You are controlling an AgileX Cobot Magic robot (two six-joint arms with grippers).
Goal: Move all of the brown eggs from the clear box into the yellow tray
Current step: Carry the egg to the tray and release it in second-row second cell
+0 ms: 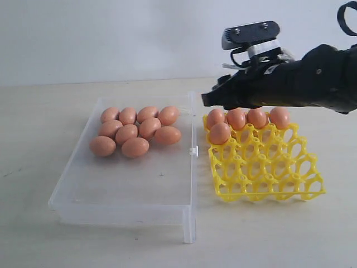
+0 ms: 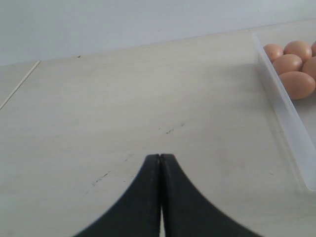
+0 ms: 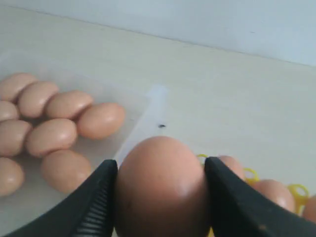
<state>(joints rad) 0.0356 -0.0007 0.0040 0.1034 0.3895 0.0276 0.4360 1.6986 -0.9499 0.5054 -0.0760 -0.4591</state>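
My right gripper (image 3: pixel 160 164) is shut on a brown egg (image 3: pixel 160 192), with both black fingers pressed against its sides. In the exterior view this gripper (image 1: pixel 209 100) hovers over the far left corner of the yellow tray (image 1: pixel 268 178), and its body hides the held egg. Several brown eggs (image 1: pixel 248 118) sit in the tray's far row, and one more (image 1: pixel 220 133) sits in the second row. Several brown eggs (image 1: pixel 136 131) lie clustered at the far end of the clear box (image 1: pixel 128 190). My left gripper (image 2: pixel 160 157) is shut and empty, over bare table beside the box wall (image 2: pixel 286 118).
The box's lid edge (image 1: pixel 192 167) stands between box and tray, with a small latch (image 1: pixel 193 151). The pale wooden table (image 1: pixel 33 139) surrounds both. A plain wall rises behind. The right arm (image 1: pixel 312 78) stretches in from the right above the tray's far row.
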